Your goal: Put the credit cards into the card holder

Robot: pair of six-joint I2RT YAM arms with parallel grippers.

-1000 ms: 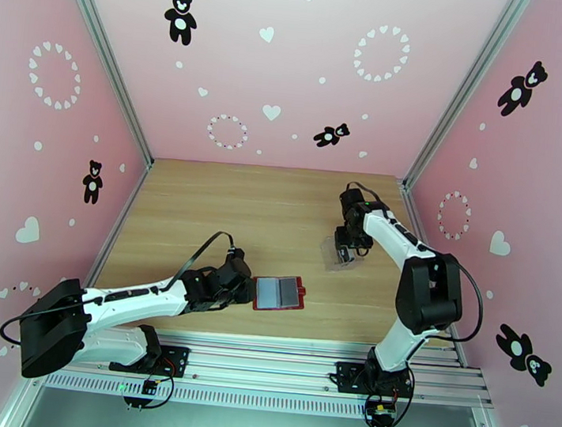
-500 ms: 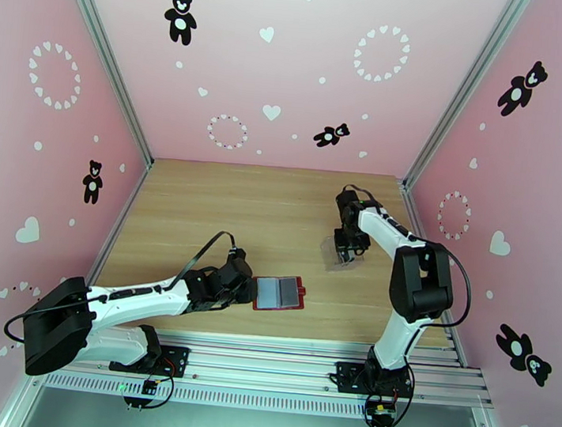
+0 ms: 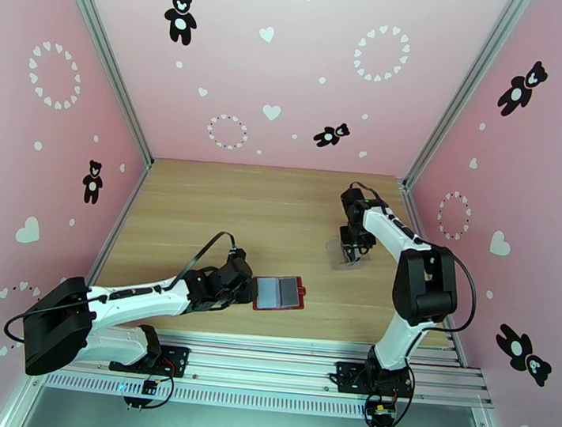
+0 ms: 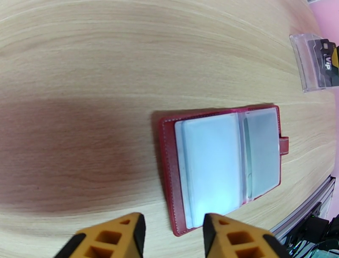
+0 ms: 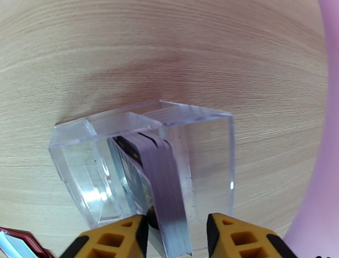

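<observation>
The card holder (image 3: 280, 293) lies open on the wood near the front edge, dark red with greyish clear pockets (image 4: 229, 163) facing up. My left gripper (image 3: 251, 290) sits at its left edge, open, with the fingertips (image 4: 171, 237) straddling one corner of the cover. The credit cards (image 5: 163, 182) stand on edge as a stack inside a clear plastic box (image 5: 203, 140). In the left wrist view one dark card (image 4: 324, 61) shows through the box. My right gripper (image 3: 350, 252) reaches down into the box. Its jaws (image 5: 176, 237) are either side of the stack, with a gap still showing on the right.
The clear box (image 3: 342, 260) sits right of centre, a hand's width behind and to the right of the card holder. Pink walls close in the table on three sides. A metal rail (image 3: 307, 356) runs along the front edge just beyond the holder.
My right gripper has shifted slightly right and down onto the clear box, and its jaws are still wide open around the card stack. The left arm and card holder have not moved.
</observation>
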